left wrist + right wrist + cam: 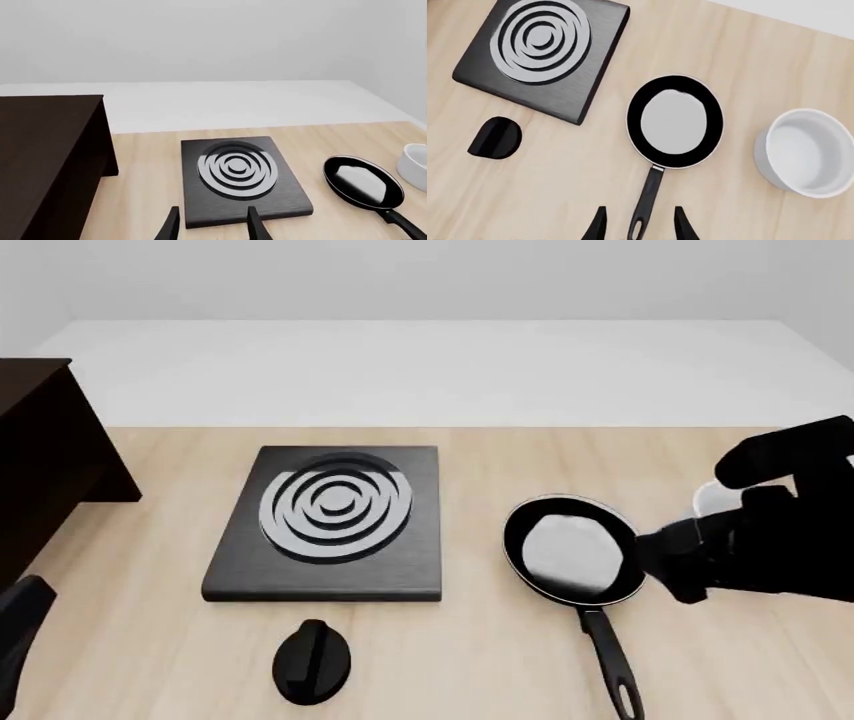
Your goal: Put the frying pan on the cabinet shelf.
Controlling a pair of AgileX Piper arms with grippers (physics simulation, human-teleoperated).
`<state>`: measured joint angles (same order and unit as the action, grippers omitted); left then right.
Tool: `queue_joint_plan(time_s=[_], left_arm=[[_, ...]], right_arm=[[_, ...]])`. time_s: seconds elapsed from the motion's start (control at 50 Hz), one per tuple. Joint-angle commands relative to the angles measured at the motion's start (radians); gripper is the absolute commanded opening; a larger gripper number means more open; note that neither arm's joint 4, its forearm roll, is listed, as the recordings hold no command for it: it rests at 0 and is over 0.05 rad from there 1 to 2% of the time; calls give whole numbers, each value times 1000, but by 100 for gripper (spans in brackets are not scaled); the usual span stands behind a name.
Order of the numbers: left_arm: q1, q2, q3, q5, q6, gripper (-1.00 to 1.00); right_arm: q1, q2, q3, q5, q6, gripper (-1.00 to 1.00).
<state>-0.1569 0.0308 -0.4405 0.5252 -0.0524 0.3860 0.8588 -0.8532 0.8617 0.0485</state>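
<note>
So right gripper (636,222) released, jaws straddling frying pan (675,121) handle, we judge for grasp; left gripper (212,222) released, idle; cabinet (40,470) left of stove (334,525).

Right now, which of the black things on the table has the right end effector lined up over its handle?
The frying pan: the only black item with a long handle, between the right end effector fingertips. The stove plate and knob lie off to the side.

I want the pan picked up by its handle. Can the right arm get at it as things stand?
Probably yes: the right gripper is open, its fingers either side of the frying pan handle, nothing between them.
</note>
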Motion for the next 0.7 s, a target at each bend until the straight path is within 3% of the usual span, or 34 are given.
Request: queue_joint_plan(time_s=[0.02, 0.32, 0.7], left_arm=[[0, 6, -10, 6, -21, 100], [1, 4, 8, -9, -15, 100], [3, 3, 6, -10, -15, 100]], right_arm=[[-7, 63, 13, -18, -15, 100], [28, 125, 59, -37, 7, 100], [7, 187, 91, -89, -14, 100]])
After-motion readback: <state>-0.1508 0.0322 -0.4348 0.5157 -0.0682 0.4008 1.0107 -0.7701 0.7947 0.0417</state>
